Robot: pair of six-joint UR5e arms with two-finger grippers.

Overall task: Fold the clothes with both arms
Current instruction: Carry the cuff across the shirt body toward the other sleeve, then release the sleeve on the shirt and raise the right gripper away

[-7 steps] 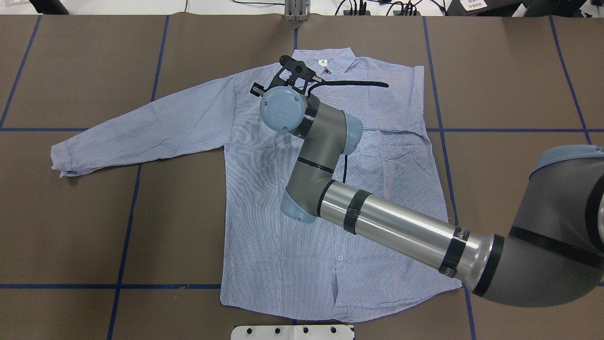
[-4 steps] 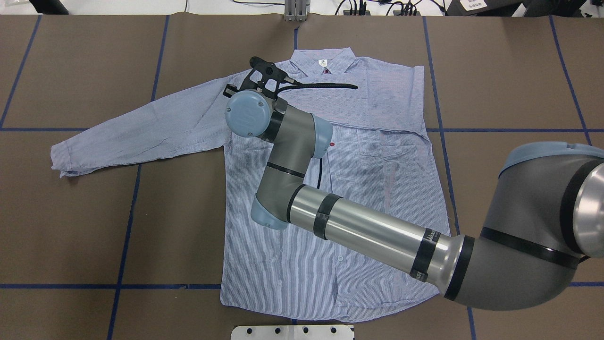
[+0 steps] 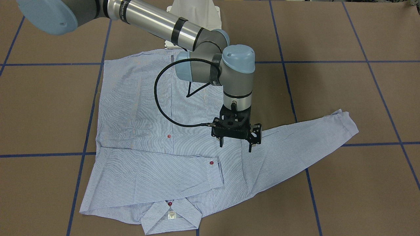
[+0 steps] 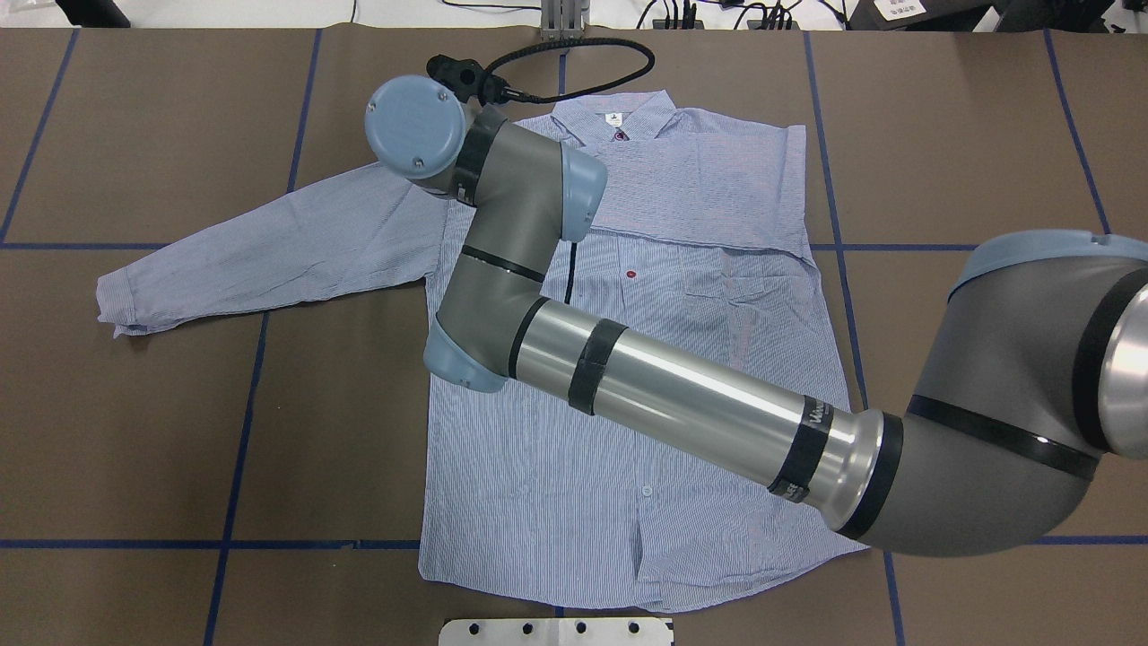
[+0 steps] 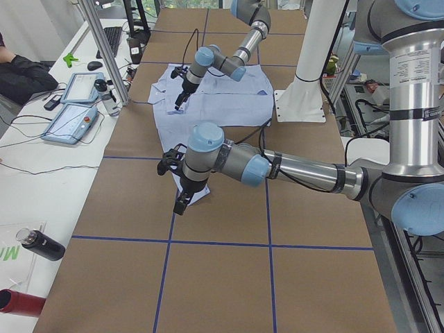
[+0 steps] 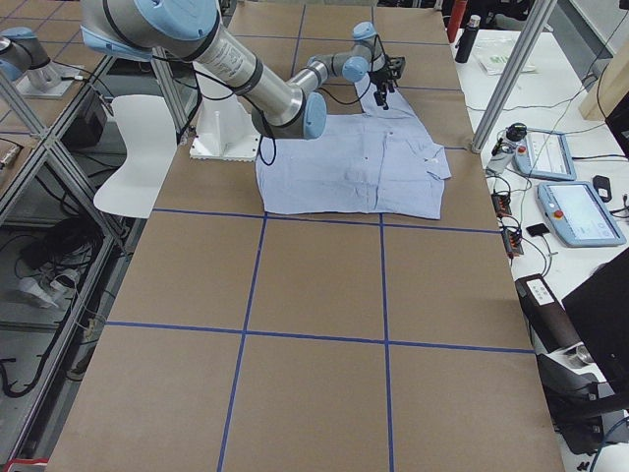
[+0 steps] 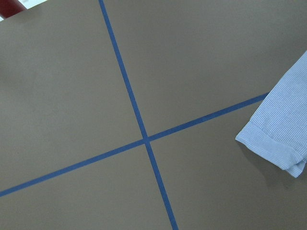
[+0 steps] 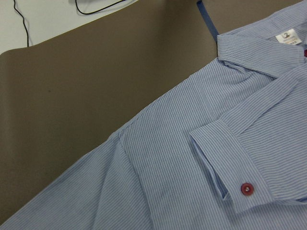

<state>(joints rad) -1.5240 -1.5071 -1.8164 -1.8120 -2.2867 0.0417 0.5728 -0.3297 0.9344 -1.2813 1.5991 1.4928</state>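
My right gripper point(image 3: 236, 145) hangs with its jaws apart, empty, over the shirt point(image 3: 147, 108) at the shoulder of its outstretched sleeve. The shirt lies flat on the table point(image 3: 328, 82). The left gripper point(image 5: 182, 201) is near the cuff; it is open and empty.

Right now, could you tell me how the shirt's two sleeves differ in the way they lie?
The folded sleeve lies across the shirt front close to the collar; the outstretched sleeve runs out sideways onto the table. The folded sleeve's cuff rests on cloth and shows a red button; the outstretched sleeve's cuff rests on bare table with no button showing. Both share the same fine blue-and-white stripe and lie flat.
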